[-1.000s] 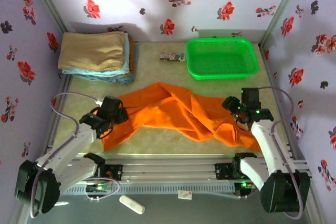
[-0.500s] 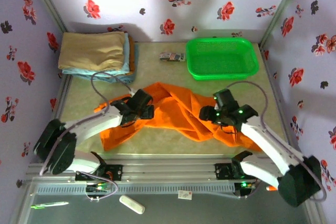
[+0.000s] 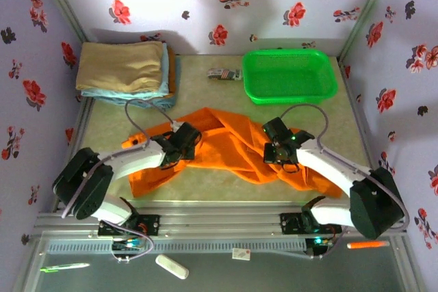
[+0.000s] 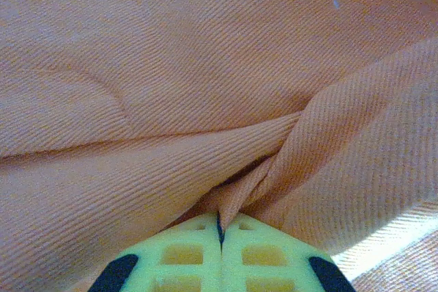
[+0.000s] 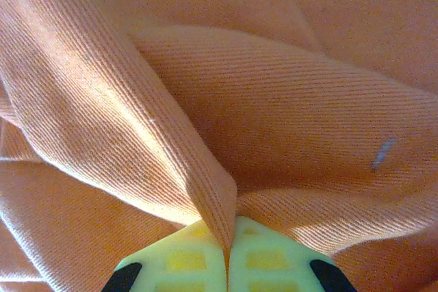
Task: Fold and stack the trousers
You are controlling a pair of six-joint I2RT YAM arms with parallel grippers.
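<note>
top external: since a second ago both arms have swung in from the outer ends of the cloth to its middle, and both pincers have gone from open to closed. the left pincer (image 3: 183, 143) and right pincer (image 3: 277, 148) are now set down on the trousers (image 3: 226, 143). trousers: bright orange, crumpled and unfolded across the middle of the bench (image 3: 205, 186), ends trailing to the near left and near right. stack of tan and light blue folded cloth (image 3: 122, 66): far left corner, well apart from the trousers. green basket (image 3: 291, 76): far right. left wrist: left pincer (image 4: 220, 227) has its tips pressed together, with a raised ridge of the trousers (image 4: 205, 66) nipped between them and creases running off to either side. right wrist: right pincer (image 5: 228, 241) is likewise closed, gripping a standing fold of the trousers (image 5: 287, 100). judgement: both grips look freshly taken, so the task is at its start. the likely next step is to lift and spread the cloth flat. folding and stacking are not yet begun.
</note>
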